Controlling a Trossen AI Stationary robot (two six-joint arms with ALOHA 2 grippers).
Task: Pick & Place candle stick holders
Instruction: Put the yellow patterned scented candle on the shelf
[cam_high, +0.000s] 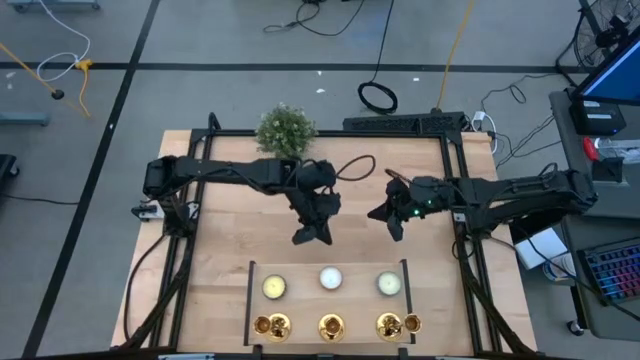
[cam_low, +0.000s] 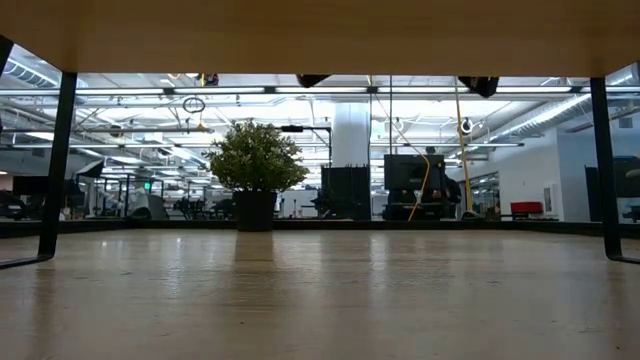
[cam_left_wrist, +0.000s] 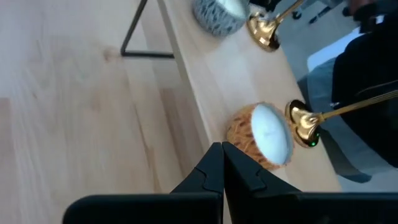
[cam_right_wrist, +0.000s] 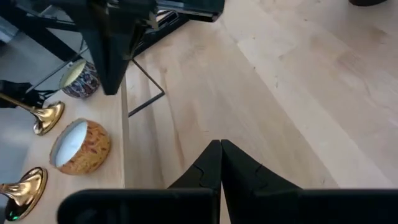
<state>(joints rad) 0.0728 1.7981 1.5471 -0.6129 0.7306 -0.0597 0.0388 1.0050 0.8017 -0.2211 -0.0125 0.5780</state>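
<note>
Three shiny gold candle stick holders (cam_high: 331, 325) line the table's near edge; both claws pressed together, empty.

Gray floor (cam_high: 200, 40) w/ black cables (cam_high: 378, 96) is lying around the wood table (cam_high: 230, 250). Ceiling lights (cam_low: 120, 95) are shining in a big room w/ a white pillar (cam_low: 352, 135).

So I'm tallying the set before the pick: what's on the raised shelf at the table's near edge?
On the shelf: three candles in a row, and three gold candle stick holders in a row beside them. The smaller gold piece seen by the right-hand holder is that holder's own top cup.
</note>
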